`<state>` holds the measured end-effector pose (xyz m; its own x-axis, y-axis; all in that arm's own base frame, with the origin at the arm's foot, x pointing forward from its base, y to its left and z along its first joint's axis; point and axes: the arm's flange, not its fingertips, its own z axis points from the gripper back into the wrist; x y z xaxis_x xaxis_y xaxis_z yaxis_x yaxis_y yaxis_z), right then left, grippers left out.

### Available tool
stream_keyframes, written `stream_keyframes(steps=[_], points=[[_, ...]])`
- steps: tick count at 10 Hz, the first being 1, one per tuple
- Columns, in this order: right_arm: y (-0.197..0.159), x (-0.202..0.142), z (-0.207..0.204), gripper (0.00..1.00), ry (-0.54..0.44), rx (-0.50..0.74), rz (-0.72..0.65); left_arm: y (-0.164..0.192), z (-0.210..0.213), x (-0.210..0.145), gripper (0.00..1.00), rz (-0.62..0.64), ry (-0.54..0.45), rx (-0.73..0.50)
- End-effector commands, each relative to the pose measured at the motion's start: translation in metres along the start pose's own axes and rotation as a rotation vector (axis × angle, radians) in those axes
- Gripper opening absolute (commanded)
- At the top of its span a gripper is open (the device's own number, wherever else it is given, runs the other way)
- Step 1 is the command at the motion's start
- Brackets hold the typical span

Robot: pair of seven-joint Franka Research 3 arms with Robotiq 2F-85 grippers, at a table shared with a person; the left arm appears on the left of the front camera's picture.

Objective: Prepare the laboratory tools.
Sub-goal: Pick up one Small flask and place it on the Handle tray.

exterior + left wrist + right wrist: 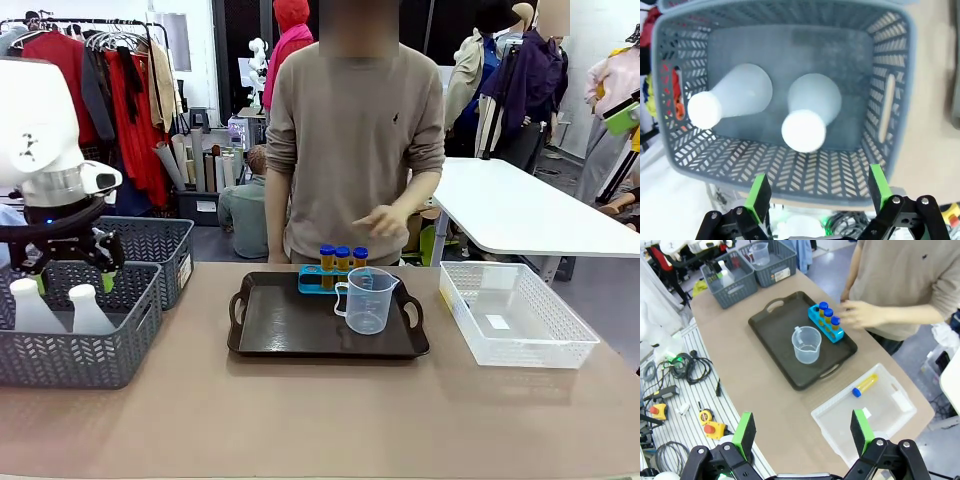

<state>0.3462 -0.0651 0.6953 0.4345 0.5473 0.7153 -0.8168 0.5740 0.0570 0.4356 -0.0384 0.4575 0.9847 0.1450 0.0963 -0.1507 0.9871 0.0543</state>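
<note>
Two white conical flasks [88, 310] [810, 117] stand upright in a grey basket [120, 350] at the table's left. My left gripper [72, 278] [817, 195] hangs open just above them, holding nothing. On the black tray [290, 335] stands a clear beaker [367, 298] [806, 345]. Behind it, a blue rack [312, 283] holds three blue-capped amber tubes [342, 257] [826, 319]. Another tube [865, 385] lies in the white basket [890, 425]. My right gripper [802, 432] is open and empty, high at the table's right end.
The person stands at the far side, one hand [380, 220] [862, 315] hovering by the rack. A second grey basket [160, 250] behind the first holds another clear beaker [759, 252]. The white basket [515, 312] sits right of the tray.
</note>
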Motion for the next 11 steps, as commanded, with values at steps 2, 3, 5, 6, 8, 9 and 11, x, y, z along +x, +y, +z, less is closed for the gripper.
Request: stream_keyframes(steps=[2,3,5,6,8,9,11], points=[[0.0,0.002,0.0,1.0,-0.028,0.02,0.019,0.013,-0.022,0.003,1.0,0.036,-0.052,-0.004],[0.0,0.002,0.0,1.0,-0.028,0.02,0.019,0.015,-0.028,0.012,1.0,0.019,-0.067,-0.01],[0.0,0.002,0.0,1.0,-0.028,0.02,0.019,0.014,-0.032,0.019,1.0,0.011,-0.053,-0.032],[0.0,0.002,0.0,1.0,-0.028,0.02,0.019,0.013,-0.035,0.022,1.0,-0.003,-0.05,-0.025],[0.0,0.002,0.0,1.0,-0.028,0.02,0.019,0.012,-0.042,0.026,1.0,-0.034,-0.037,-0.026],[0.0,0.002,0.0,1.0,-0.028,0.02,0.019,0.01,-0.042,0.026,0.8,-0.04,-0.021,-0.019],[0.0,0.002,0.0,1.0,-0.028,0.02,0.019,0.011,-0.043,0.028,0.4,-0.047,-0.034,-0.018]])
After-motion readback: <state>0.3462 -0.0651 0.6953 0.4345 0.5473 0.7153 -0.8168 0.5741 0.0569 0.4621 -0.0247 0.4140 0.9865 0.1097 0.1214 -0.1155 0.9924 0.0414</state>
